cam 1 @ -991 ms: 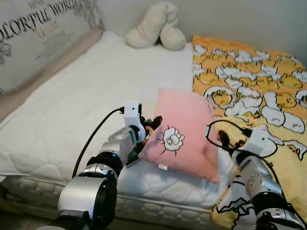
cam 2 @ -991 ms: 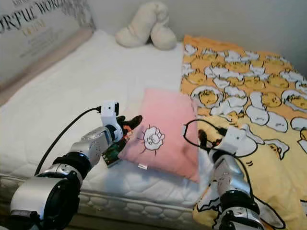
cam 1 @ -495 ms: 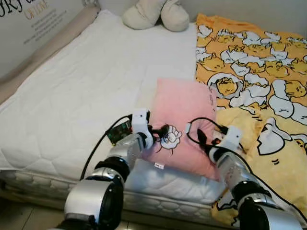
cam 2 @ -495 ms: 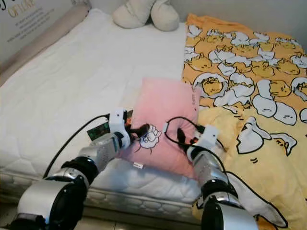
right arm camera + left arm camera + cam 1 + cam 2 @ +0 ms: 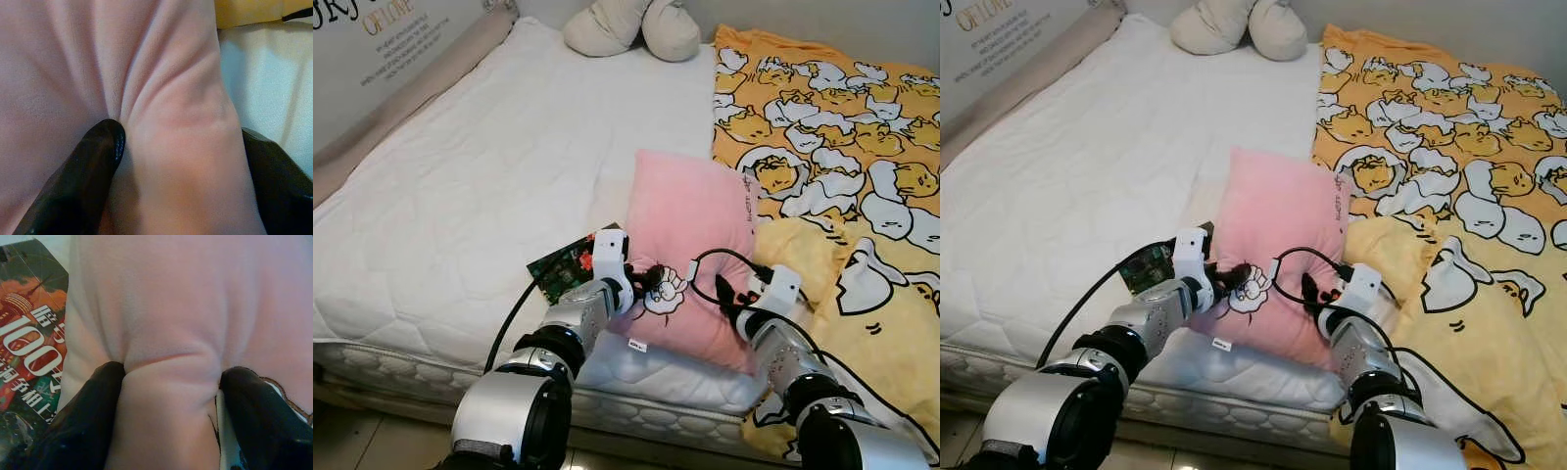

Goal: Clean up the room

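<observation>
Left pincer (image 5: pixel 644 277) now pinches a fold of the pink pillow (image 5: pixel 690 230) near its printed corner; a second ago it hovered beside that edge; right pincer (image 5: pixel 724 294) has moved in and clamps the pillow's opposite lower edge; pillow lies on the white bed (image 5: pixel 460 186), beside the yellow blanket (image 5: pixel 842 147); a booklet (image 5: pixel 563 266) shows under the left arm.

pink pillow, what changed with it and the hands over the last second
Both hands closed in from either side of the pink pillow and now pinch folds of its near end: the left hand by the cartoon patch, the right hand at the other near corner. A printed card beside the pillow now shows more fully. The pillow still lies on the mattress; plush toy and yellow blanket unchanged.
</observation>
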Motion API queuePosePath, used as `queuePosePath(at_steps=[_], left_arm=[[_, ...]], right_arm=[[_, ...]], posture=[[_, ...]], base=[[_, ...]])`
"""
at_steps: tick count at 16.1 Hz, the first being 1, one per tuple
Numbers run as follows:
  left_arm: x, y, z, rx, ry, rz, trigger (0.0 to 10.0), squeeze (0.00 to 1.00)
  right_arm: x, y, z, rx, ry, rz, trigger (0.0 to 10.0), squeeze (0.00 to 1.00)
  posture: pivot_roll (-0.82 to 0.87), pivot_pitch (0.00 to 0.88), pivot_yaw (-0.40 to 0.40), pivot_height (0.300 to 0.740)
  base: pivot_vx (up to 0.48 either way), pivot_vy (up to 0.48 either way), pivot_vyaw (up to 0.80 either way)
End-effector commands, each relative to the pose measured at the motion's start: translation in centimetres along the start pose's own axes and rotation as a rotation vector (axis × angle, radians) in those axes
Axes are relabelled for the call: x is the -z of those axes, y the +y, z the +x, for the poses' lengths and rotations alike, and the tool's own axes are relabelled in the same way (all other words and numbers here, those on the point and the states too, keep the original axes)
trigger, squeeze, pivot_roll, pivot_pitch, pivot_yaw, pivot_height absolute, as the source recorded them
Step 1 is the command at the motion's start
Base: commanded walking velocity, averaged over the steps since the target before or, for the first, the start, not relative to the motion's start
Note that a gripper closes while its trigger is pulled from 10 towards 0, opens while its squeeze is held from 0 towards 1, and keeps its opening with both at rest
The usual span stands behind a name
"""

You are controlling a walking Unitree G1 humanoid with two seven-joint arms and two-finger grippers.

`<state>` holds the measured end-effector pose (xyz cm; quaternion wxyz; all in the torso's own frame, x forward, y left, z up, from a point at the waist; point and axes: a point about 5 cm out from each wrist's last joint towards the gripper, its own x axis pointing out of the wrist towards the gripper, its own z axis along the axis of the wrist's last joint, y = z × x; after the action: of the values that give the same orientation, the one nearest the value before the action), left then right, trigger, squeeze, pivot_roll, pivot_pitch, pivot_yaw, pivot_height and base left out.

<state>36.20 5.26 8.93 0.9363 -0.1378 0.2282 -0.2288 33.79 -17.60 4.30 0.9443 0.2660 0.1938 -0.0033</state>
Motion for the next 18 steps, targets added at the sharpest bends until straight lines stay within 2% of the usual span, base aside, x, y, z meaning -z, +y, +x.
queuePosePath(at_steps=[1,3,5,7,9,11,15,16,17,18], left_arm=[[1.3,-0.1,0.0,-0.014,0.023,-0.082,0.0,0.00],[1.4,0.5,-0.2,-0.032,0.018,-0.116,0.0,0.00],[1.5,0.6,-0.3,-0.026,0.033,-0.082,0.0,0.00],[1.6,0.4,-0.2,-0.016,0.044,-0.062,0.0,0.00],[2.2,0.2,-0.2,-0.014,0.050,-0.105,0.0,0.00],[1.7,0.2,-0.1,-0.022,-0.005,-0.145,0.0,0.00],[1.4,-0.6,0.1,0.027,-0.014,-0.120,0.0,0.00],[1.1,-0.6,0.1,0.025,-0.022,-0.105,0.0,0.00],[-0.7,-1.1,0.3,0.060,-0.087,-0.091,0.0,0.00],[-2.7,-1.5,0.3,0.082,-0.160,-0.033,0.0,0.00]], right_arm=[[0.9,-0.3,-0.1,0.020,0.045,0.004,0.0,0.00],[1.2,-0.3,-0.2,0.021,0.053,0.026,0.0,0.00],[1.4,-0.2,-0.2,0.012,0.056,0.063,0.0,0.00],[1.5,-0.6,-0.3,0.024,0.068,0.094,0.0,0.00],[1.7,-1.3,-0.5,0.059,0.079,0.083,0.0,0.00],[1.9,-1.5,-0.6,0.060,0.098,0.117,0.0,0.00],[1.9,-1.3,-0.5,0.073,0.107,0.147,0.0,0.00],[1.4,-0.9,-0.3,0.072,0.094,0.176,0.0,0.00],[-0.9,1.0,0.6,-0.016,0.022,0.173,0.0,0.00],[-3.3,2.6,1.1,-0.092,-0.063,0.156,0.0,0.00]], posture=[[0.09,0.155,-0.032,0.740],[0.10,0.133,-0.033,0.740],[0.11,0.108,-0.027,0.740],[0.11,0.088,-0.024,0.740],[0.10,0.074,-0.025,0.740],[0.10,0.054,-0.022,0.740],[0.10,0.000,-0.007,0.740],[0.10,0.000,0.018,0.740],[0.10,0.000,0.034,0.740],[0.10,0.000,0.041,0.740]], base=[[0.000,0.000,0.00],[0.000,0.000,0.00],[0.000,0.000,0.00],[0.000,0.000,0.00],[0.000,0.000,0.00],[0.000,0.000,0.00],[0.000,0.000,0.00],[0.000,0.000,0.00],[0.000,0.000,0.00],[0.000,0.000,0.00]])
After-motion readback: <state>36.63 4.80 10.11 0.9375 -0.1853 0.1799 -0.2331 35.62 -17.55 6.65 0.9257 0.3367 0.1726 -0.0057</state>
